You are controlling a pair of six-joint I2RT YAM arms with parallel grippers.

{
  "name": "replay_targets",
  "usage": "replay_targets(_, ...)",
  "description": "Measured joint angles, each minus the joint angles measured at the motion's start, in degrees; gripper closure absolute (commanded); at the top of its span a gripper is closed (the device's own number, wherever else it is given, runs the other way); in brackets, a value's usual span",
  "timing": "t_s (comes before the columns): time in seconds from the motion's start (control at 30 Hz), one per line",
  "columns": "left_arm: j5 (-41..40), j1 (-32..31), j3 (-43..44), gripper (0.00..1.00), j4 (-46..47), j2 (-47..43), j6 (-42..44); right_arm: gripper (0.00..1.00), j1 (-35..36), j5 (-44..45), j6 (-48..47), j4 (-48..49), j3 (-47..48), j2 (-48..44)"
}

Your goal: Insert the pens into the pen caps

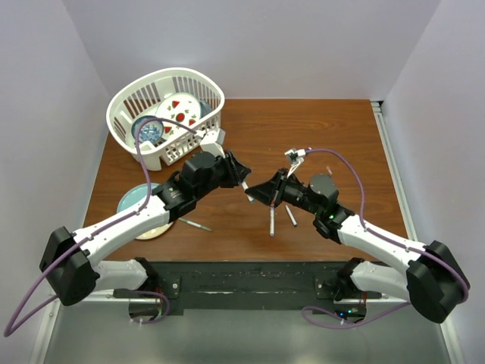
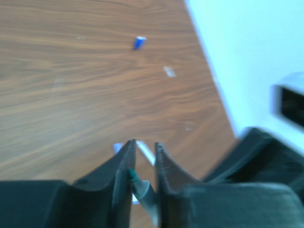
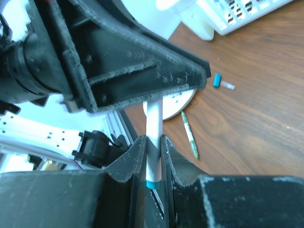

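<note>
My right gripper (image 3: pixel 153 145) is shut on a white pen (image 3: pixel 154 123) with a teal end, held above the table. The pen's far end runs up behind my left gripper (image 1: pixel 242 178). In the left wrist view a grey pen barrel (image 2: pixel 146 195) with a green tip (image 2: pixel 131 175) sits between the nearly closed fingers (image 2: pixel 121 166). No cap shows in either gripper. The two grippers meet at mid-table, where the right gripper (image 1: pixel 255 194) faces the left. Two pens (image 1: pixel 272 220) lie below the right gripper and a green pen (image 1: pixel 195 224) lies left. A blue cap (image 2: pixel 138 42) lies on the wood.
A white basket (image 1: pixel 121 114) with dishes stands at the back left. A pale blue plate (image 1: pixel 129 199) lies under the left arm. A teal cap (image 3: pixel 217 80) and a small pale piece (image 3: pixel 228 85) lie near a white plate (image 3: pixel 185 100). White walls enclose the table.
</note>
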Motion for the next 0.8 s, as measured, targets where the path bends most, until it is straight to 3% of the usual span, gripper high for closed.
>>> replay_targets(0.07,2.51,-0.31,0.11,1.0,1.99,-0.35,-0.83,0.94,0.59,-0.13,-0.02,-0.31,-0.02,0.2)
replay_targets(0.13,3.72,-0.37,0.09,1.0,2.01,-0.87,-0.74,0.75,0.66,-0.83,0.0,-0.02,0.0,0.07)
replay_targets(0.23,6.27,-0.09,0.0,1.0,2.56,-1.29,-0.52,0.58,0.63,-2.36,0.02,0.42,0.09,0.04)
replay_targets(0.33,9.27,0.02,-0.57,1.0,3.96,-2.1,-0.39,0.5,0.66,-4.94,0.11,0.11,0.09,0.04)
replay_targets(0.4,11.19,0.07,-0.94,1.0,4.5,-2.93,-0.37,0.52,0.66,-6.97,0.2,0.17,0.2,0.07)
replay_targets(0.5,13.46,0.07,-0.98,1.0,5.79,-3.63,-0.04,0.67,0.66,-9.7,0.44,0.44,0.59,0.11)
replay_targets(0.73,17.49,0.07,-0.96,1.0,6.49,-3.72,1.42,0.68,0.76,-13.46,2.21,2.62,0.85,0.22)
replay_targets(0.8,18.25,0.07,-0.94,1.0,6.49,-3.69,1.6,0.76,0.96,-13.94,2.43,3.23,0.85,0.5)
